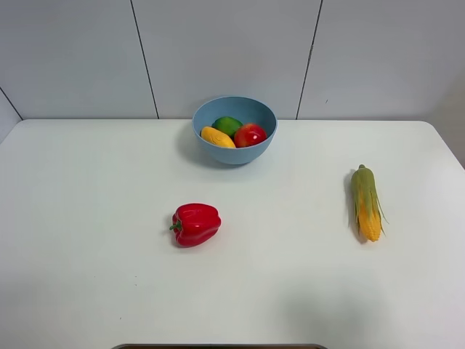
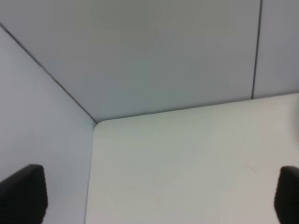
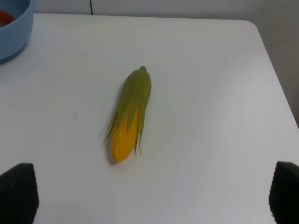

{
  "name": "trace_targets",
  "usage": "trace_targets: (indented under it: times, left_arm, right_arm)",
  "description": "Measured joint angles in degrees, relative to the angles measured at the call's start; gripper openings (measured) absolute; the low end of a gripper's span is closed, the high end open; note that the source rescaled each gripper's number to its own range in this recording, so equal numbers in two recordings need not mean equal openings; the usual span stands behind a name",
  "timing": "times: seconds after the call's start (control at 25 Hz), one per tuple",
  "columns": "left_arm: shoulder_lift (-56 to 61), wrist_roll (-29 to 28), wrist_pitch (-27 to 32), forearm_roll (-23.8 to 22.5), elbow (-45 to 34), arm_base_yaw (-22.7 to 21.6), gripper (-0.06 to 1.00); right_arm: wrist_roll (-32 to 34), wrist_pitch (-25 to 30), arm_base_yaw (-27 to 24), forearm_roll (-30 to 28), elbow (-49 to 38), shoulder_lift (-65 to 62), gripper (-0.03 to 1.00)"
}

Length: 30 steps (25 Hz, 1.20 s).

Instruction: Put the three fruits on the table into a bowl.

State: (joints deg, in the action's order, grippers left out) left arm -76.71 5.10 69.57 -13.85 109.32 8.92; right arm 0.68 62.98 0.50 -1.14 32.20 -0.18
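Note:
The light-blue bowl [image 1: 236,153] stands at the back middle of the white table [image 1: 87,218]. Inside it lie the red peach-like fruit [image 1: 251,134], the yellow-orange mango [image 1: 217,137] and the green lime [image 1: 227,124]. Neither arm shows in the exterior high view. My left gripper [image 2: 156,200] is open and empty, with its dark fingertips [image 2: 23,193] far apart above a bare table corner. My right gripper [image 3: 152,196] is open and empty, with its fingertips [image 3: 18,191] far apart, hovering short of the corn. The bowl's edge [image 3: 14,32] shows in the right wrist view.
A glossy red bell pepper [image 1: 195,224] lies left of the table's middle. A corn cob with green husk [image 1: 366,202] lies at the right, also in the right wrist view [image 3: 129,115]. A grey panelled wall [image 1: 232,51] stands behind the table.

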Motion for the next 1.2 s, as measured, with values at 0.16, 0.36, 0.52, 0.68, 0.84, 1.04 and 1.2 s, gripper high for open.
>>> trace_targets:
  times: [0.16, 0.36, 0.52, 0.68, 0.84, 1.04, 1.2]
  left_arm:
    - [4.93, -0.87, 0.00, -0.47, -4.56, -1.57, 1.00]
    - [11.85, -1.20, 0.05, -0.63, -12.84, -4.92, 1.00]
    - [18.62, -1.90, 0.05, -0.63, -20.26, -6.57, 1.00]
    - [26.25, -3.81, 0.05, -0.63, -28.20, -6.63, 1.00]
    - [34.31, -4.29, 0.05, -0.63, -35.79, -6.63, 1.00]
    - [44.34, -4.67, 0.05, 0.91, -45.58, -6.63, 1.00]
    - [52.40, -6.20, -0.18, 2.63, -54.02, -6.63, 1.00]
  right_arm:
    - [0.00, 0.00, 0.00, 0.00, 0.00, 0.00, 1.00]
    - [0.00, 0.00, 0.00, 0.00, 0.00, 0.00, 1.00]
    - [0.00, 0.00, 0.00, 0.00, 0.00, 0.00, 1.00]
    - [0.00, 0.00, 0.00, 0.00, 0.00, 0.00, 1.00]
    - [0.00, 0.00, 0.00, 0.00, 0.00, 0.00, 1.00]
    - [0.00, 0.00, 0.00, 0.00, 0.00, 0.00, 1.00]
    - [0.00, 0.00, 0.00, 0.00, 0.00, 0.00, 1.00]
